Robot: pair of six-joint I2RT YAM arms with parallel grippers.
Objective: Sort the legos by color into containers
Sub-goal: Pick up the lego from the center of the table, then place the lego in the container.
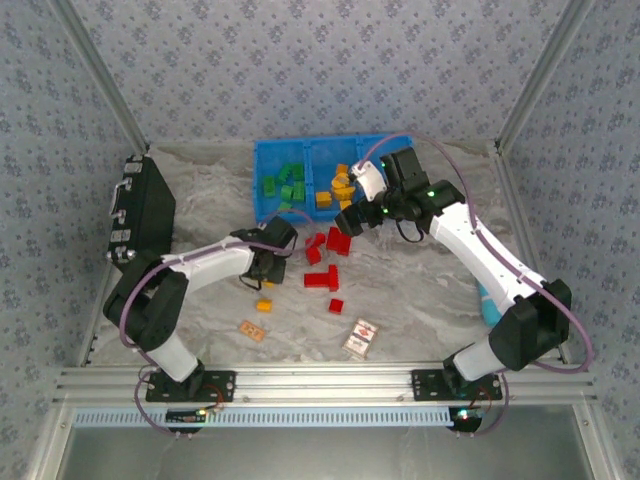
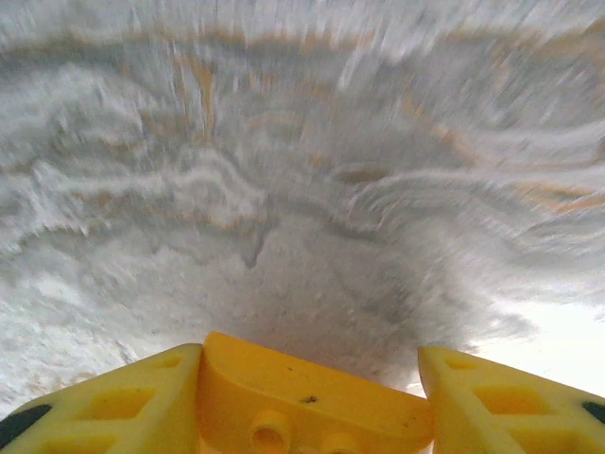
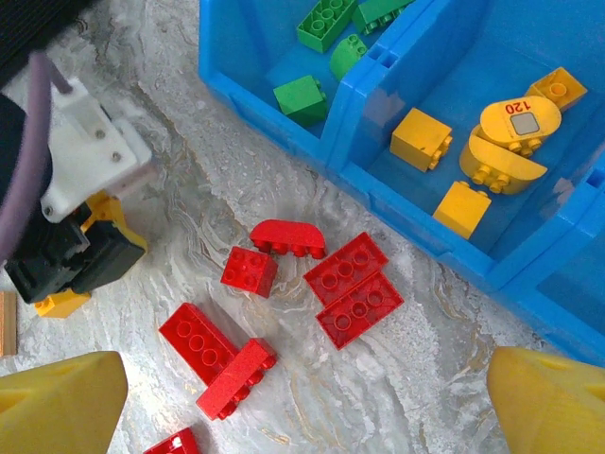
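Observation:
My left gripper (image 1: 266,268) hangs low over the table left of the red pile. In the left wrist view its yellow fingers (image 2: 142,397) are shut on an orange lego (image 2: 312,402), studs toward the camera. My right gripper (image 1: 350,222) hovers open above the loose red legos (image 3: 354,284), with nothing between its fingertips (image 3: 66,402). The blue container (image 1: 262,165) sits at the back. Green legos (image 3: 302,99) lie in its left compartment and orange ones (image 3: 501,151) in the middle one. One more orange lego (image 1: 264,306) lies on the table.
A black box (image 1: 140,205) stands at the left edge. A tan tile (image 1: 251,330) and a red-and-white card (image 1: 362,338) lie near the front rail. The right arm reaches over the bin's right end.

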